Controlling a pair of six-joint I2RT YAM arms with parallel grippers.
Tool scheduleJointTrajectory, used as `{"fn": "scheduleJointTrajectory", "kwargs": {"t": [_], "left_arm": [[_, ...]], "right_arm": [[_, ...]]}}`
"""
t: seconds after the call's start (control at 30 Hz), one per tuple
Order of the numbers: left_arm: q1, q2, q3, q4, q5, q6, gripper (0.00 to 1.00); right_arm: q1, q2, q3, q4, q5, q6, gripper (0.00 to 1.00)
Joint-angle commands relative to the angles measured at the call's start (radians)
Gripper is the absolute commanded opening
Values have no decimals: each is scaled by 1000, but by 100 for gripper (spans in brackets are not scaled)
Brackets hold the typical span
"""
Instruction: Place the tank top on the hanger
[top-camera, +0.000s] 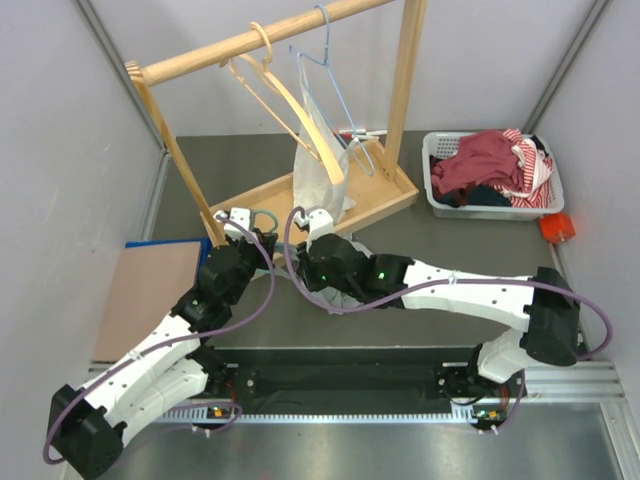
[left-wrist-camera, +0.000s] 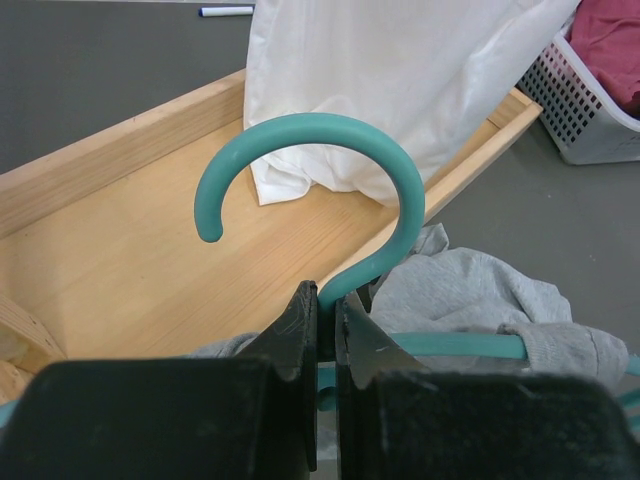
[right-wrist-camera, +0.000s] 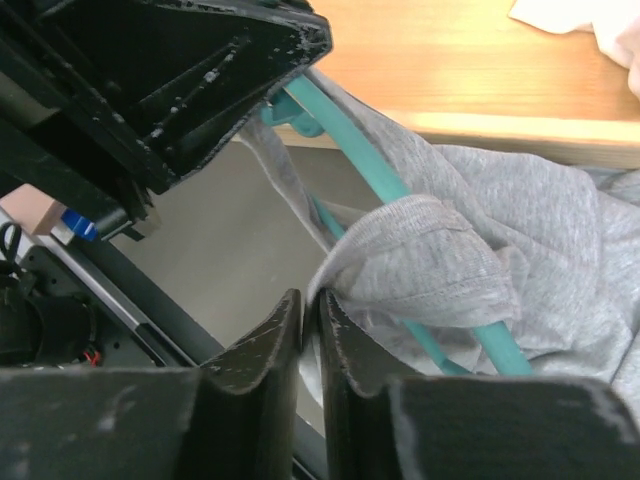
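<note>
Left tool is clenching the neck of the hanger just under the hook, which is standing upright above the jaws. The tank top is lying draped over the hanger's arm, just beyond this tool and to its right. Right tool is showing its jaws almost together, with a thin slit between them. A fold of the grey knit is touching their tips, but a pinch cannot be confirmed. The wooden rack base is lying beyond both tools.
</note>
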Motion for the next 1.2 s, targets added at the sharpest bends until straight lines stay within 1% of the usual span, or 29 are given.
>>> {"fn": "scheduleJointTrajectory", "kwargs": {"t": [0.0,0.03,0.1,0.13,0.23,0.37,0.47,0.57,0.63,0.8,0.97,1.17], "left_arm": [[0,-13,-6,92,6,-7,0],[1,-12,-6,92,10,-7,0],[1,-10,-5,92,12,-9,0],[0,-12,-5,92,12,-9,0],[1,-18,-8,94,12,-7,0],[1,-27,-12,101,18,-7,0],[0,-29,-15,108,35,-4,0],[1,-33,-23,126,76,5,0],[0,-38,-29,144,116,13,0],[1,-58,-44,173,174,25,0],[0,-78,-60,200,214,33,0],[0,-79,-67,227,297,42,0]], "right_arm": [[38,-48,34,48,-8,-43,26],[44,-57,23,51,-6,-58,42],[57,-88,15,47,-1,-72,55],[60,-100,3,44,2,-83,65],[64,-158,-27,22,26,-89,73],[64,-275,-81,-2,122,-85,74],[63,-321,-116,-7,164,-97,77],[58,-330,-135,-5,181,-126,78],[43,-329,-162,11,169,-150,78],[-18,-332,-230,94,68,-169,75],[-23,-326,-296,172,12,-204,71],[-26,-286,-327,243,-2,-238,66]]}}
